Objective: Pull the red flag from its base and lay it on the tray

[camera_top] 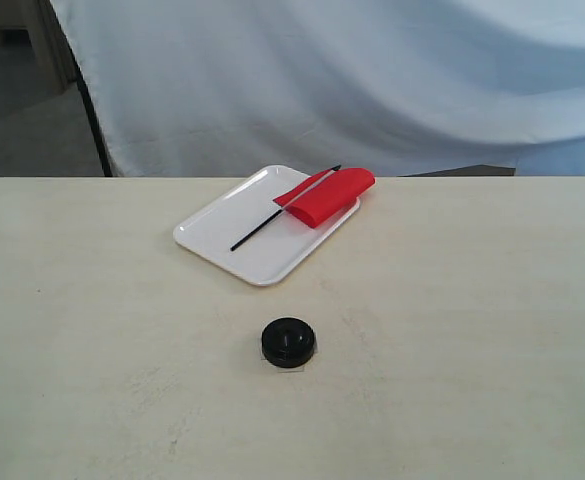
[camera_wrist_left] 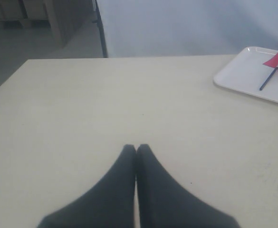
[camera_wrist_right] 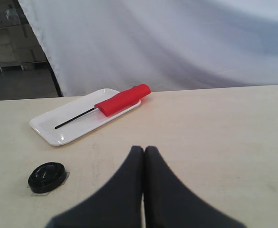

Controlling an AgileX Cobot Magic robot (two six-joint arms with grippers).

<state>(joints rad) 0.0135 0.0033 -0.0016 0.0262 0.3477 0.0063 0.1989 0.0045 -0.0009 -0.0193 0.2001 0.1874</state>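
The red flag lies flat on the white tray, its black stick running diagonally across it and the cloth draped over the tray's far right rim. The black round base stands alone on the table nearer the front, with nothing in its centre hole. Neither arm shows in the exterior view. My left gripper is shut and holds nothing, over bare table with the tray far off. My right gripper is likewise shut with nothing in it; the base, the flag and the tray lie beyond it.
A white cloth backdrop hangs behind the table's far edge. A dark pole stands at the back left. The pale tabletop spreads wide around the tray and base.
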